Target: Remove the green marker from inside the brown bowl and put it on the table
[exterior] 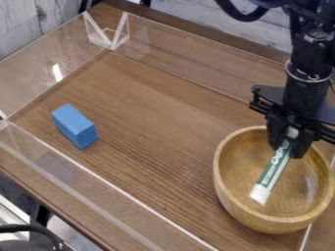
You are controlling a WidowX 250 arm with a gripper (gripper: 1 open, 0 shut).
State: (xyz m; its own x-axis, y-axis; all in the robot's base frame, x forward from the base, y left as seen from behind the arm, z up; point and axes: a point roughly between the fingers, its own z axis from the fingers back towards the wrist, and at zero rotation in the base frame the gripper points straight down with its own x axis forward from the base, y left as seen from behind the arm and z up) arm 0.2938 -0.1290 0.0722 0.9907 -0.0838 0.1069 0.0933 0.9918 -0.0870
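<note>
Where jaws pinch, slim green marker [272, 170] (round wooden brown bowl [236, 191])

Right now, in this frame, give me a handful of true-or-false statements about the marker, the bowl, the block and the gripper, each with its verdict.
1. The green marker lies inside the brown bowl. True.
2. The gripper is shut on the marker's upper end. True.
3. The blue block sits in the bowl with the marker. False: it lies on the table, well to the left of the bowl.
4. The gripper hangs over the blue block. False: it reaches down into the bowl, at the right of the view.
5. The marker has already been placed on the table. False: its lower end rests in the bowl.
</note>
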